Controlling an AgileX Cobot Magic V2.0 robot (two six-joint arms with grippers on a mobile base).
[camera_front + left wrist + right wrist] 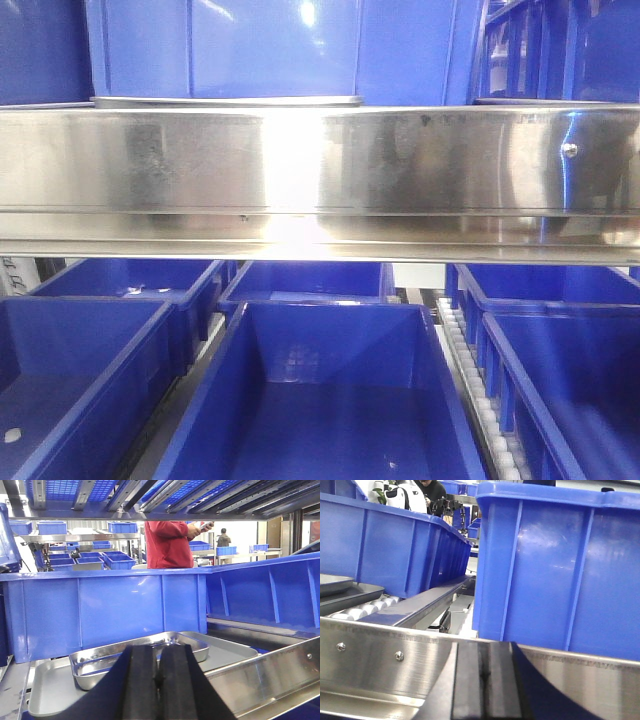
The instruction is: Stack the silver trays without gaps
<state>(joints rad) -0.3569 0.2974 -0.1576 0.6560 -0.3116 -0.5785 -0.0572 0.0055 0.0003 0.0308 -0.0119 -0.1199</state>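
Observation:
In the left wrist view a small shiny silver tray (100,661) lies skewed inside a larger, duller silver tray (231,652) on the shelf, in front of a blue bin. My left gripper (157,652) is shut and empty, just short of the small tray's near rim. My right gripper (483,650) is shut and empty, close against the steel shelf rail (380,650). Tray edges show at the far left of the right wrist view (335,584). In the front view only a thin tray rim (225,101) shows above the rail; neither gripper shows there.
A long steel rail (320,170) runs across the shelf front. Blue bins stand behind the trays (110,610) and at the right (555,565). More blue bins (320,400) fill the lower level. Rollers (355,611) lie beside the trays. A person in red (167,542) stands far behind.

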